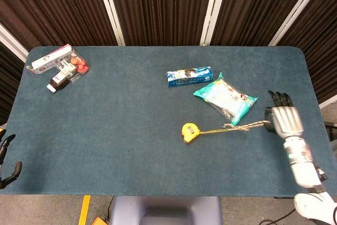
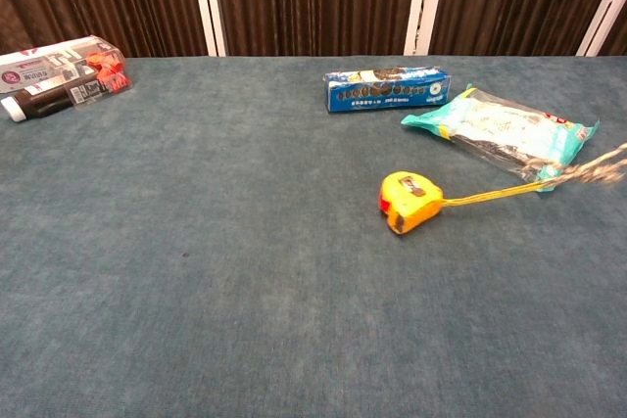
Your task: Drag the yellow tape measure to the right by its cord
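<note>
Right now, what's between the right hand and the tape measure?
Only the cord, running taut from the right hand to the yellow tape measure, just below the teal snack bag. Head view shows it.

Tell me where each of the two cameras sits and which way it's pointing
Head view: high above the near edge, looking down on the table; right hand holding the cord, left hand at the lower-left edge.
Chest view: low at the near edge, looking across towards the curtains; no hand visible.
Both show the yellow tape measure, blue box and snack bag.
</note>
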`<state>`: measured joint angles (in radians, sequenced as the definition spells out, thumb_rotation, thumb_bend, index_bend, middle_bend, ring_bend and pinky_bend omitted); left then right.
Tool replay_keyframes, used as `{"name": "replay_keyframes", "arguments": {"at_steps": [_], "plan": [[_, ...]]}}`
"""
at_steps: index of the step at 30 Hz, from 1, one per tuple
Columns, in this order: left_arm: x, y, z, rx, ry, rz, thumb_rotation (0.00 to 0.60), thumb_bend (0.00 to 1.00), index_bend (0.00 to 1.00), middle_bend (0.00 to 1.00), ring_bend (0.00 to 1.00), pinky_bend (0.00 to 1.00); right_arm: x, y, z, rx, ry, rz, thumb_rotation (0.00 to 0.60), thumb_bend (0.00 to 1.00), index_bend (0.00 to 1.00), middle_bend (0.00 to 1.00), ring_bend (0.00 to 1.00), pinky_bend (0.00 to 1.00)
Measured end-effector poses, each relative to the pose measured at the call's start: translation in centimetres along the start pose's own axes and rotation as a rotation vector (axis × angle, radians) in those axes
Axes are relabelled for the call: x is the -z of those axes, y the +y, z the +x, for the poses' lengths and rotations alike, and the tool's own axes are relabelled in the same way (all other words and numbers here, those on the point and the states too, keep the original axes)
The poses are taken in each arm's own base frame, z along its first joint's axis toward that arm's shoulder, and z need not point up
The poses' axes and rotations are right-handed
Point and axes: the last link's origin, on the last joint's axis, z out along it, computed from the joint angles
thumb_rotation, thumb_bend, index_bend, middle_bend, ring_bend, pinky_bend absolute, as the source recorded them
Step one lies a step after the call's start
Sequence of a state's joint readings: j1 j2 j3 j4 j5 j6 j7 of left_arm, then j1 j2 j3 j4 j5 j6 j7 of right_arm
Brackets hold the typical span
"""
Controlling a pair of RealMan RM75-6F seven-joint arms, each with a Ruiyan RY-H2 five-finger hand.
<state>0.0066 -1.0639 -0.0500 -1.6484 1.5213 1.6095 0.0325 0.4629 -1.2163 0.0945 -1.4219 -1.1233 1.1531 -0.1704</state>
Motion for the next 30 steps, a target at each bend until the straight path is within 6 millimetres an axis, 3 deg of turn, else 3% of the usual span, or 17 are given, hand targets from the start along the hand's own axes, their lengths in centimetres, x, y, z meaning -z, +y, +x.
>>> {"name": "replay_keyframes", "arguments": {"at_steps": [4,10,14,18,20,24,27,30], "plan": [[0.0,0.1,0.0,-0.004,0.002,0.001,0.600,0.43,0.12,0.00,0.00,0.10,0.2,3.9,0.5,-0.011,0.018,-0.084,0.600,0.53,0.84,0.15,0.07,0.00],[0.1,0.0,-0.1,-0.008,-0.002,0.002,0.600,0.43,0.12,0.00,0.00,0.10,0.7,8.2,1.3,-0.010,0.040,-0.192,0.600,0.53,0.84,0.15,0.07,0.00],[0.0,0.1,-0.1,-0.010,-0.004,-0.001,0.600,0.43,0.12,0.00,0.00,0.10,1.1,9.8,1.4,-0.021,0.040,-0.233,0.600,0.53,0.84,0.15,0.07,0.00],[0.0,0.2,-0.2,-0.012,-0.005,-0.001,0.600,0.43,0.12,0.00,0.00,0.10,1.2,10.0,1.3,-0.030,0.037,-0.239,0.600,0.53,0.82,0.15,0.07,0.00],[0.0,0.2,-0.3,-0.012,-0.005,0.001,0.600,0.43,0.12,0.00,0.00,0.10,1.2,9.7,1.2,-0.042,0.029,-0.225,0.600,0.48,0.71,0.15,0.07,0.00],[0.0,0.2,-0.2,-0.011,-0.003,0.003,0.600,0.43,0.12,0.00,0.00,0.10,1.2,8.5,1.1,-0.082,0.007,-0.180,0.600,0.18,0.29,0.11,0.04,0.00],[0.0,0.1,-0.1,-0.009,-0.003,0.004,0.600,0.43,0.12,0.00,0.00,0.10,1.3,7.0,1.4,-0.114,0.006,-0.134,0.600,0.09,0.12,0.09,0.03,0.00],[0.0,0.1,-0.1,-0.005,-0.002,0.004,0.600,0.43,0.12,0.00,0.00,0.10,1.1,5.2,1.9,-0.147,0.023,-0.091,0.600,0.05,0.03,0.08,0.02,0.00]]}}
